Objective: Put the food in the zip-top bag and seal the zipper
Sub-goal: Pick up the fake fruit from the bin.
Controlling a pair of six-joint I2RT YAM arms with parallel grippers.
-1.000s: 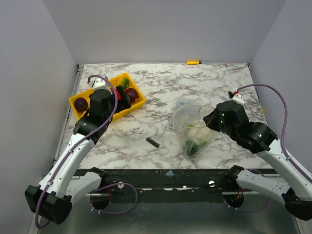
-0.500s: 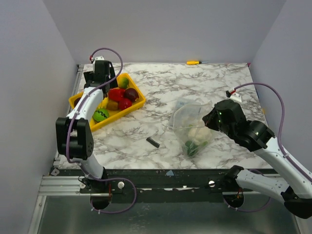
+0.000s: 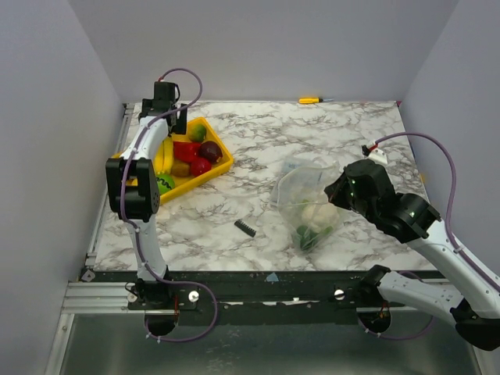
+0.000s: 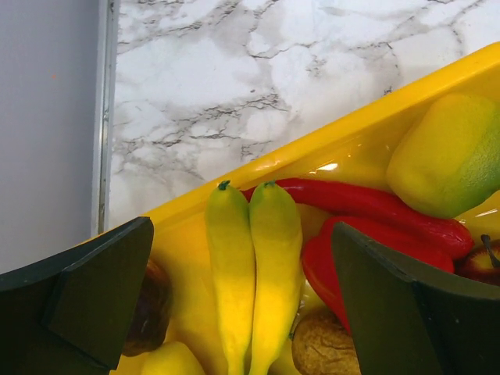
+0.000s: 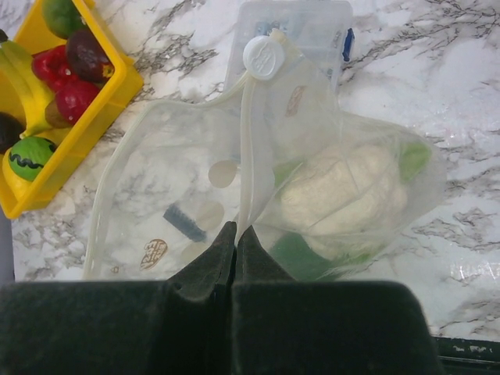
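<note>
The floppy bag (image 5: 172, 164), cauliflower (image 5: 344, 195) already inside, lies right of centre, its rim pinched in the closed right gripper (image 5: 236, 248). A weak pinch could let the mouth sag shut. At upper left, the left arm folds steeply over the tray (image 4: 328, 141), left gripper (image 4: 250, 297) gaping, empty, above two bananas (image 4: 273, 250).

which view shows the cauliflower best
The right wrist view: the cauliflower looms large, seen through the clear zip-top bag. The top external view shows only a small pale blob inside the bag; the left wrist view misses it.
</note>
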